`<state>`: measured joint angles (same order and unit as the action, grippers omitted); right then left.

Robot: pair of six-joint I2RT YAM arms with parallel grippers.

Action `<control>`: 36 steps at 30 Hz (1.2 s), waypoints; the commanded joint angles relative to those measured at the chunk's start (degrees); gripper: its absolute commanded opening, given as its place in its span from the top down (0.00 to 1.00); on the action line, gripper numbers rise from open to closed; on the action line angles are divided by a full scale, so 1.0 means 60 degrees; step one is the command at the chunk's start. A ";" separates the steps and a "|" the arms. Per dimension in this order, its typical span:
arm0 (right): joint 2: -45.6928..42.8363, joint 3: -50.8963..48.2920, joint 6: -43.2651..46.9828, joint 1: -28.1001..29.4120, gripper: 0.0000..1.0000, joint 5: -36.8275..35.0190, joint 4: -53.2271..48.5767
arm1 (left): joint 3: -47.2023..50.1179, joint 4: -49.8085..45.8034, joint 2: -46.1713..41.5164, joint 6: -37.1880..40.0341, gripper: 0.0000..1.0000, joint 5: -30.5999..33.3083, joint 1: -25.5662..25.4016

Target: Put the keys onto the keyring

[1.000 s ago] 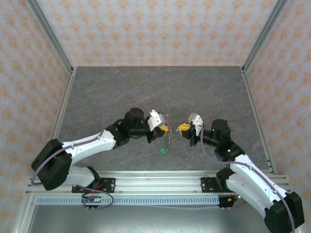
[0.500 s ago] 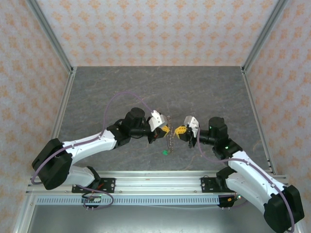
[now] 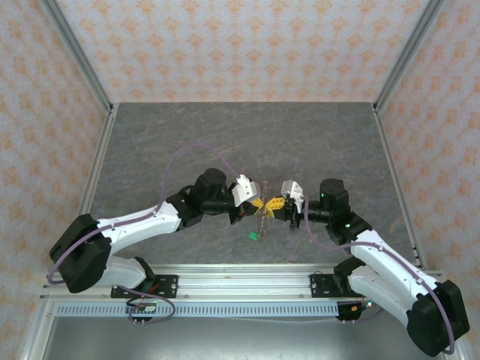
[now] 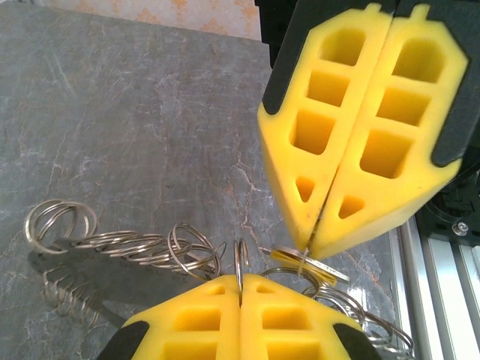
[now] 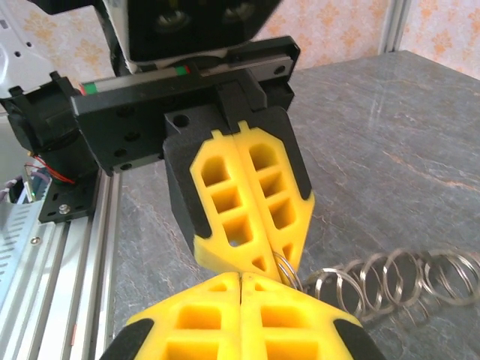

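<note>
Clenching the left claw (image 4: 240, 289) on one loop of the keyring (image 4: 135, 247), the rest of the linked rings trailing away from its tips above the table (image 4: 150, 112), a green tag (image 3: 253, 236) dangling at the low end. Pinching what looks like a small tan key (image 4: 322, 271) flat in the right claw (image 4: 307, 247), likewise clenched, its tips nearly touching the left claw's tips. Holding key and gripped loop just beside each other; judging the threading as not yet done, the key lying against the loop rather than through it. Leaving that feed-through outstanding and, as far as can be judged, the second key as well.
</note>
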<state>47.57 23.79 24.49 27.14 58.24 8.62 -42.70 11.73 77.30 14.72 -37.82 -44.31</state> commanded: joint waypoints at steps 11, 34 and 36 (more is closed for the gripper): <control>0.0109 0.0268 0.0343 0.0267 1.00 -0.0383 0.0685 | -0.0208 -0.0079 -0.0313 0.0376 1.00 0.0175 -0.0152; 0.0242 0.0429 0.0612 0.0371 1.00 -0.0323 -0.0075 | -0.0310 -0.0175 -0.0373 0.0365 1.00 0.0468 -0.0226; 0.0262 0.0422 0.0625 0.0383 1.00 -0.0546 -0.0018 | -0.0325 -0.0182 -0.0373 0.0359 1.00 0.0352 -0.0231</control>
<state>49.45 24.36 27.09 28.97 54.02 8.38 -42.72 9.61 77.19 16.21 -35.64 -45.15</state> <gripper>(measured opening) 0.043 0.040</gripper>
